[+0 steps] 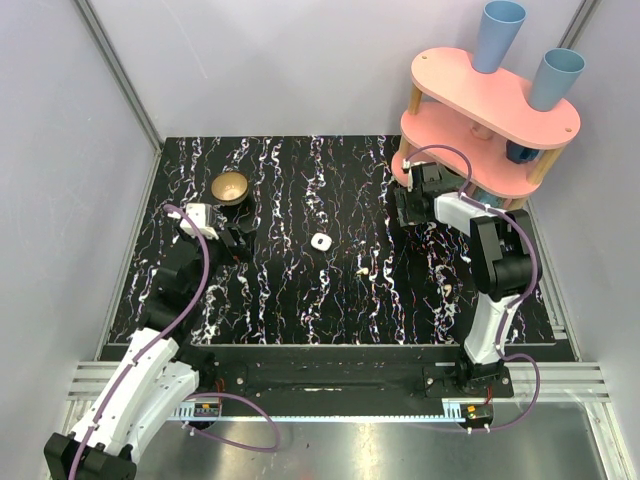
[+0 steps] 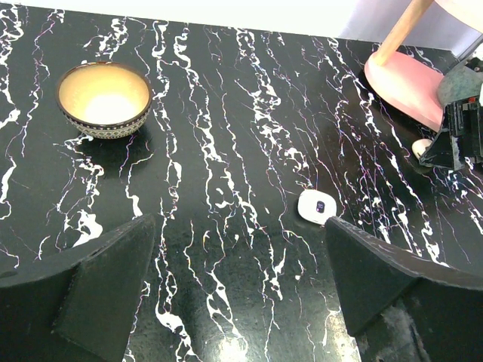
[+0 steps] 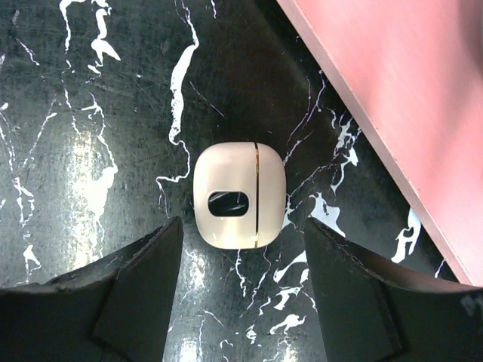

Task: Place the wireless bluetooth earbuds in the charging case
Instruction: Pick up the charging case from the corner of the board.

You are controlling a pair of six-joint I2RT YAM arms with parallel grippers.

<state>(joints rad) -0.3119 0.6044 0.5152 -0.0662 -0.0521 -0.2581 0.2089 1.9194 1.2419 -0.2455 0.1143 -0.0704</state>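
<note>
A closed cream charging case [image 3: 239,195] with a dark oval window lies flat on the black marbled table, close to the pink stand's base. My right gripper [image 3: 243,226] is open, and the case's near end sits between its fingertips with a gap on each side. In the top view the right gripper [image 1: 405,205] is at the foot of the stand. A white charging case [image 1: 320,241] lies mid-table, with one small cream earbud [image 1: 361,270] to its right and another [image 1: 447,288] further right. My left gripper [image 2: 240,220] is open and empty, short of the white case [image 2: 317,206].
A brown bowl [image 1: 231,187] stands at the back left, near my left gripper [image 1: 240,240]. The pink three-tier stand [image 1: 490,110] with two blue cups [image 1: 497,35] fills the back right corner. Its base [image 3: 392,98] runs right beside the cream case.
</note>
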